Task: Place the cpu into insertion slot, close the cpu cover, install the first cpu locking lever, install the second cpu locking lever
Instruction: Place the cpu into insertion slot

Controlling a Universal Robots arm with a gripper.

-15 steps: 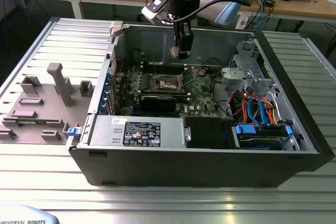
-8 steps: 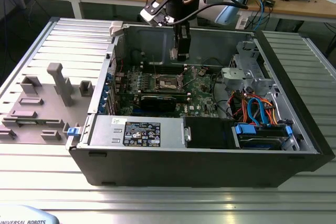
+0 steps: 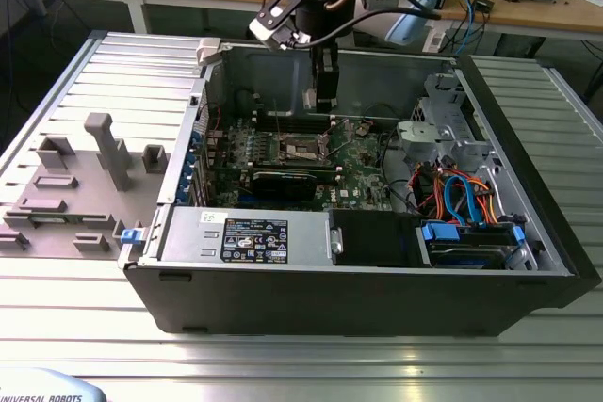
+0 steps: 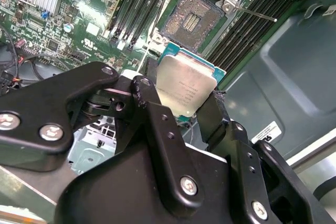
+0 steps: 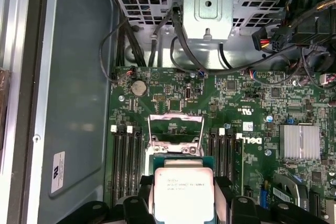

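I see gripper [image 4: 184, 98] clamping cpu [image 4: 186, 82] by two opposite edges, fingers [image 4: 210, 116] cpu-width apart. Cpu hangs above motherboard [image 4: 94, 30], not seated. Exterior view: insertion slot [image 3: 303, 148], uncovered, about 7 o'clock from gripper.

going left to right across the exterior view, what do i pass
grey fixture plate → insertion slot on the green board → black box at the case front → blue and orange cables
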